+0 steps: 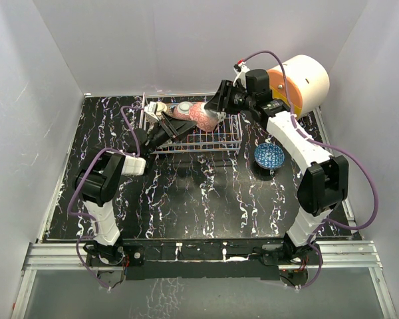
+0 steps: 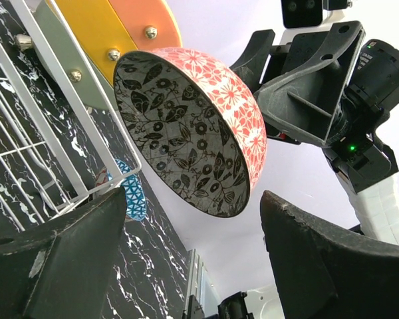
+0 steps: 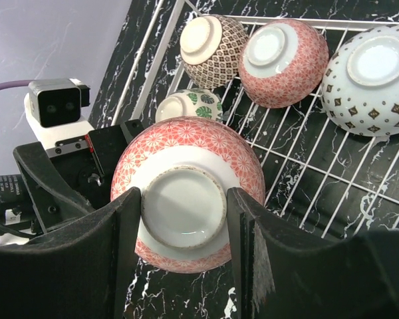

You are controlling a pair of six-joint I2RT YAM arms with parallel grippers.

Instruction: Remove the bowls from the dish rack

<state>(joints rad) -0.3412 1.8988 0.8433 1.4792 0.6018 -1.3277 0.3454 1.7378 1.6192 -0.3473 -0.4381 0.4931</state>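
My left arm (image 1: 105, 219) and right arm (image 1: 299, 143) are wearing white shells over black joints, trailing purple cables (image 1: 272, 52).

Right tool (image 3: 183, 211) clamped, left tool (image 2: 194, 256) spread wide.

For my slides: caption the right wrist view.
Jaws clamp a round pink-red ceramic bowl by its foot, over the wire rack.

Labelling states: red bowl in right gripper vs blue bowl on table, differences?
The red bowl is airborne, tilted, its foot ring pinched by the right gripper; the blue bowl sits upright on the table, ungripped. The red bowl's inside is black leaf print, the blue bowl's blue. Both round.
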